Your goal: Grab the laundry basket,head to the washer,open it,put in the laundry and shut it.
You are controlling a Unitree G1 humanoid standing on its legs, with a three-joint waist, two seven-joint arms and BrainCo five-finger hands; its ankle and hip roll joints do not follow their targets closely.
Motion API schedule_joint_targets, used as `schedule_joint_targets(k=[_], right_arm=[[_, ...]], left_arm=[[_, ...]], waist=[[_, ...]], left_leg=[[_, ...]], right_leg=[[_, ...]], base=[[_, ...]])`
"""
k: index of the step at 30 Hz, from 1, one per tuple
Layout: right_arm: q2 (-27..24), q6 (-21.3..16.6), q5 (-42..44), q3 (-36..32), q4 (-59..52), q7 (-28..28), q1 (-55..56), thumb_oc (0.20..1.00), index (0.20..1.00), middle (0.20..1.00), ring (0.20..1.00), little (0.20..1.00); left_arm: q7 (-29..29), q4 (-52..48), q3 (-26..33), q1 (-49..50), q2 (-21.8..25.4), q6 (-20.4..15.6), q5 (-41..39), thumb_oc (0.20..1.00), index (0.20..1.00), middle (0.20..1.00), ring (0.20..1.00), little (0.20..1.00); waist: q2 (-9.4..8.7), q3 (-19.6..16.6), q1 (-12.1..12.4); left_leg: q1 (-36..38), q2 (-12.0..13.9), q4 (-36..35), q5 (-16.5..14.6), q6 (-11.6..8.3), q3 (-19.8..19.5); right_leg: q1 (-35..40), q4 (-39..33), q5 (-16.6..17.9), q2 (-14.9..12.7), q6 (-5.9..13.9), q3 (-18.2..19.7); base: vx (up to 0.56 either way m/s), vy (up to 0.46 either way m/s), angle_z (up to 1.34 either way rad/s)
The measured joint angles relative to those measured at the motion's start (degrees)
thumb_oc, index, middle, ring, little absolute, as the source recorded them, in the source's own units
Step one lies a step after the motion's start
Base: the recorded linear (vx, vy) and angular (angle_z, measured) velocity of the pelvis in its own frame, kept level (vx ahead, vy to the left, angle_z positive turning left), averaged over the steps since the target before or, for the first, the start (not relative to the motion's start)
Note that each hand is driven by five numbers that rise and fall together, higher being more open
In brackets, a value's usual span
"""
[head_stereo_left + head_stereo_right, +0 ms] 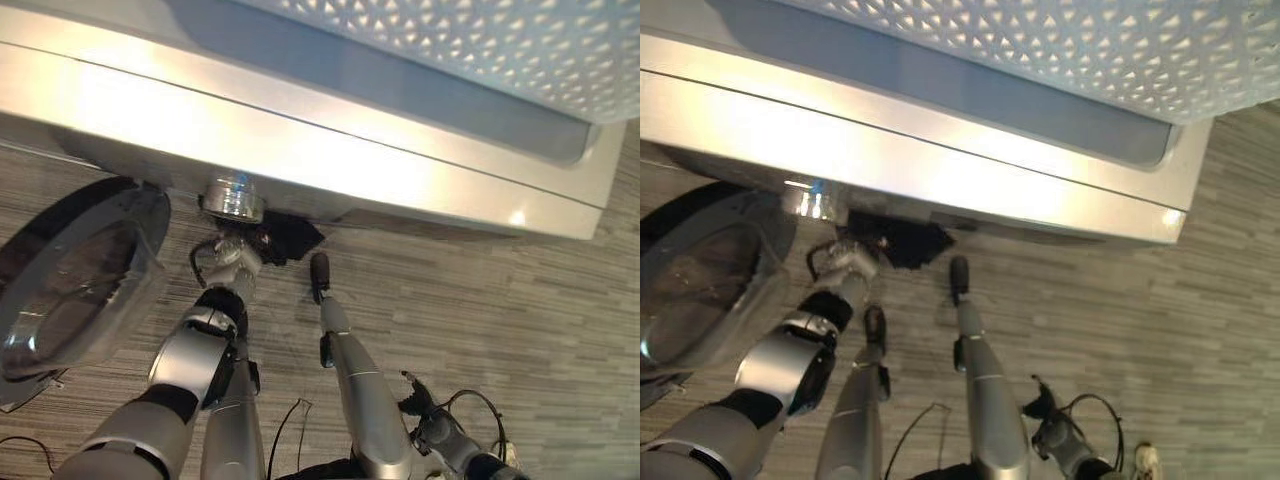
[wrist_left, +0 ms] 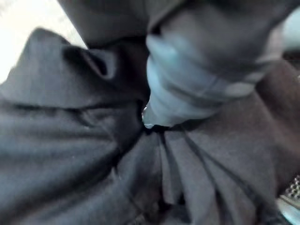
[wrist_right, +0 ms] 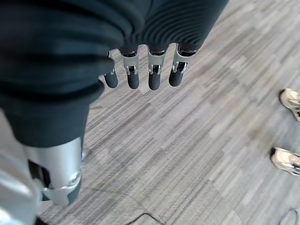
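The silver washer (image 1: 300, 150) stands before me, its round glass door (image 1: 70, 280) swung open to the left. The white perforated laundry basket (image 1: 500, 40) rests on the washer's top at the right. My left hand (image 1: 228, 258) reaches in at the drum's mouth under the washer's front edge. It is shut on a dark garment (image 1: 290, 240), part of which hangs out beside it. In the left wrist view a silver finger (image 2: 187, 89) curls into the bunched dark cloth (image 2: 70, 140). My right hand (image 3: 154, 75) hangs at my side above the floor, fingers relaxed and holding nothing.
Grey striped plank flooring (image 1: 520, 320) spreads out to the right of the washer. A person's two light shoes (image 3: 287, 158) stand on the floor near my right side, and one shoe (image 1: 1145, 460) also appears in the right eye view. The open door takes up the room at the left.
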Motion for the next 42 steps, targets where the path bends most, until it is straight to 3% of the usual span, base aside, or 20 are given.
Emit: schedule_joint_targets(k=[2,5,6,8,10,11,13,14,15,17,24,25,26,30,31,32,33,34,38,42], right_arm=[[-0.24,-0.21,0.35,0.01,-0.03,0.01,-0.01,1.0,1.0,1.0,1.0,1.0],[-1.24,-1.88,2.58,0.83,-2.74,0.08,0.75,1.0,1.0,1.0,1.0,1.0],[-1.32,-2.44,3.32,0.93,-3.07,0.11,1.09,1.0,1.0,1.0,1.0,1.0],[-1.4,-2.78,3.93,1.04,-3.67,0.13,1.59,1.0,1.0,1.0,1.0,1.0],[-1.9,-3.11,4.86,1.14,-4.22,0.21,1.84,1.0,1.0,1.0,1.0,1.0],[-2.41,-3.52,5.26,0.94,-5.17,0.21,1.96,1.0,1.0,1.0,1.0,1.0],[-2.94,-4.07,5.99,-0.06,-6.71,0.05,1.65,1.0,1.0,1.0,1.0,1.0],[-3.16,-4.06,5.99,-0.25,-7.26,0.05,1.76,1.0,1.0,1.0,1.0,1.0],[-4.07,-4.64,5.95,-0.12,-9.25,0.05,2.31,1.0,1.0,1.0,1.0,1.0],[-4.9,-4.98,5.92,-0.13,-10.7,0.05,2.49,1.0,1.0,1.0,1.0,1.0],[-6.21,-5.78,5.88,-0.13,-14.99,0.12,3.53,1.0,1.0,1.0,1.0,1.0],[-5.96,-6.07,5.92,0.03,-15.15,0.1,4.01,1.0,1.0,1.0,1.0,1.0],[-5.85,-6.07,5.93,0.0,-15.11,0.01,4.19,1.0,1.0,1.0,1.0,1.0],[-5.56,-6.06,6.06,0.05,-14.53,-0.4,4.97,1.0,1.0,1.0,1.0,1.0],[-5.5,-6.35,7.07,0.01,-14.45,-0.66,4.88,1.0,1.0,1.0,1.0,1.0],[-5.62,-6.4,7.22,-0.19,-14.29,-0.73,4.94,1.0,1.0,1.0,1.0,1.0],[-6.27,-6.47,7.47,-0.38,-14.14,-0.54,4.18,1.0,1.0,1.0,1.0,1.0],[-6.27,-6.37,8.29,-0.51,-12.78,-0.54,3.16,1.0,1.0,1.0,1.0,1.0],[-6.56,-6.18,10.34,-1.44,-10.17,0.77,1.11,1.0,1.0,1.0,1.0,1.0],[-5.91,-5.77,11.44,0.39,-7.48,3.08,1.1,1.0,1.0,1.0,1.0,1.0]], left_arm=[[0.21,1.0,0.31,-4.74,1.99,-0.02,-0.94,0.2,0.2,0.2,0.2,0.2],[0.32,3.99,0.89,-11.06,9.41,-0.1,-4.92,0.2,0.2,0.2,0.2,0.2],[0.51,3.92,1.76,-13.53,12.62,-0.76,-6.61,0.2,0.2,0.2,0.2,0.2],[0.65,2.3,1.11,-14.92,13.84,-4.52,-7.64,0.2,0.2,0.2,0.2,0.2],[1.51,-1.96,0.73,-15.65,12.42,-5.97,-11.36,0.2,0.2,0.2,0.2,0.2],[2.86,-9.7,0.81,-14.98,11.39,-7.99,-14.37,0.2,0.2,0.2,0.2,0.2],[3.88,-21.87,0.81,-14.89,9.95,-14.99,-15.86,0.2,0.2,0.2,0.2,0.2],[4.93,-26.36,2.26,-13.19,9.2,-16.83,-15.86,0.2,0.2,0.2,0.2,0.2],[6.48,-34.23,5.21,-10.14,7.77,-21.53,-14.91,0.2,0.2,0.2,0.2,0.2],[7.88,-35.53,6.46,-8.94,6.24,-24.88,-14.8,0.2,0.2,0.2,0.2,0.2],[8.14,-35.39,8.65,-3.93,2.49,-26.59,-15.01,0.2,0.2,0.2,0.2,0.2],[7.88,-30.95,8.59,-3.35,2.32,-25.91,-15.59,0.2,0.2,0.2,0.2,0.2],[7.8,-29.74,8.43,-3.02,2.36,-25.27,-15.55,1.0,1.0,1.0,1.0,1.0],[7.76,-24.06,3.91,-1.81,3.46,-19.35,-12.55,1.0,1.0,1.0,1.0,1.0],[4.87,-6.44,-10.36,-5.63,10.6,-10.02,-3.06,1.0,1.0,1.0,1.0,1.0],[4.42,-3.97,-11.39,-5.73,11.76,-7.89,-1.17,1.0,1.0,1.0,1.0,1.0],[0.43,2.07,-18.03,-6.76,15.67,-3.79,5.31,1.0,1.0,1.0,1.0,1.0],[-1.2,6.23,-20.11,-7.67,17.81,-0.76,9.09,1.0,1.0,1.0,1.0,1.0],[-6.68,13.25,-30.29,-10.02,15.59,6.91,27.55,1.0,1.0,1.0,1.0,1.0],[-7.81,12.72,-30.67,-8.29,11.09,10.43,38.79,1.0,1.0,1.0,1.0,1.0]], waist=[[0.0,0.0,-1.41],[-0.05,-0.03,-3.65],[-0.05,-0.03,-3.88],[-0.05,-0.03,-3.57],[-0.05,-0.03,-2.96],[-0.05,-0.03,-2.69],[-0.06,-0.03,-1.93],[-0.06,-0.03,-1.87],[-0.04,-0.02,-2.02],[-0.04,-0.02,-1.99],[-0.04,-0.02,-2.43],[-0.04,-0.02,-2.53],[-0.05,-0.03,-2.57],[-0.09,-0.06,-2.13],[-0.23,-0.17,-1.78],[-0.32,-0.32,-1.4],[-0.57,-0.5,-1.97],[-0.52,-0.52,-1.77],[-0.54,-0.53,0.3],[-0.63,-0.58,1.65]], left_leg=[[-2.23,0.23,1.03,-0.39,-0.17,0.08],[-4.5,1.06,1.92,-0.93,-0.71,0.4],[-5.58,1.87,2.49,-1.41,-1.25,0.77],[-7.11,2.71,2.97,-1.67,-1.65,0.84],[-8.79,3.04,3.03,-1.54,-1.93,0.19],[-10.22,3.08,2.94,-1.23,-2.36,-0.35],[-13.0,3.17,2.9,-0.63,-2.99,-1.71],[-13.04,3.29,2.65,-0.61,-3.04,-1.69],[-13.23,3.33,1.91,-0.41,-3.1,-1.71],[-12.35,3.57,1.07,-0.41,-3.1,-1.74],[-8.84,3.88,-0.2,-0.39,-3.08,-1.7],[-6.37,3.93,-1.65,-0.28,-2.94,-1.57],[-5.81,3.9,-2.11,-0.18,-2.82,-1.55],[-4.12,3.55,-3.4,0.65,-2.62,-1.51],[-2.86,3.32,-3.32,0.92,-2.77,-1.63],[-2.83,3.02,-3.29,1.02,-2.83,-1.52],[-3.36,2.8,-2.72,1.06,-2.9,-1.53],[-3.83,2.78,-2.78,1.42,-3.07,-1.72],[-3.59,2.8,-3.1,2.8,-3.4,-2.56],[-1.16,2.96,-5.04,3.57,-3.37,-3.32]], right_leg=[[-1.87,0.01,0.3,0.28,0.19,0.08],[-4.08,0.01,0.89,1.12,-0.2,0.29],[-5.15,0.01,1.3,1.89,-0.71,0.43],[-6.51,0.02,1.74,2.73,-1.27,0.29],[-7.9,0.02,1.45,3.05,-1.19,0.07],[-9.1,0.02,1.15,3.07,-1.27,-0.5],[-11.36,0.03,2.24,3.27,-2.34,-1.53],[-11.52,0.02,2.12,3.34,-2.3,-1.52],[-12.07,0.04,2.09,3.29,-2.29,-1.59],[-11.66,0.06,2.12,3.42,-2.33,-1.39],[-8.64,0.06,2.12,3.47,-2.35,-1.22],[-6.98,0.07,2.11,3.46,-2.36,-1.23],[-6.57,0.07,2.11,3.38,-2.36,-1.28],[-5.23,0.08,2.1,2.91,-2.36,-1.5],[-3.76,0.08,1.75,2.63,-2.31,-2.35],[-3.71,0.25,0.95,2.25,-2.04,-2.52],[-3.87,0.41,-0.14,2.12,-2.06,-2.54],[-3.98,0.42,-0.21,2.06,-2.05,-2.72],[-3.99,1.39,-0.64,1.99,-2.54,-3.81],[-2.27,2.15,-1.06,1.89,-2.51,-4.49]], base=[[-0.02,-0.12,-0.06],[0.01,-0.104,-0.15],[0.03,-0.116,-0.2],[0.04,-0.116,-0.11],[0.05,-0.086,0.08],[0.04,-0.066,0.22],[0.07,-0.098,0.2],[0.09,-0.088,0.06],[0.03,-0.025,-0.02],[0.05,-0.049,-0.04],[0.01,-0.031,-0.01],[-0.01,-0.025,-0.04],[0.0,0.0,0.0],[-0.03,0.008,0.07],[-0.03,0.033,0.12],[-0.04,0.046,0.14],[-0.03,0.023,0.1],[-0.04,0.029,0.14],[-0.01,-0.005,0.16],[0.02,-0.003,0.09]])
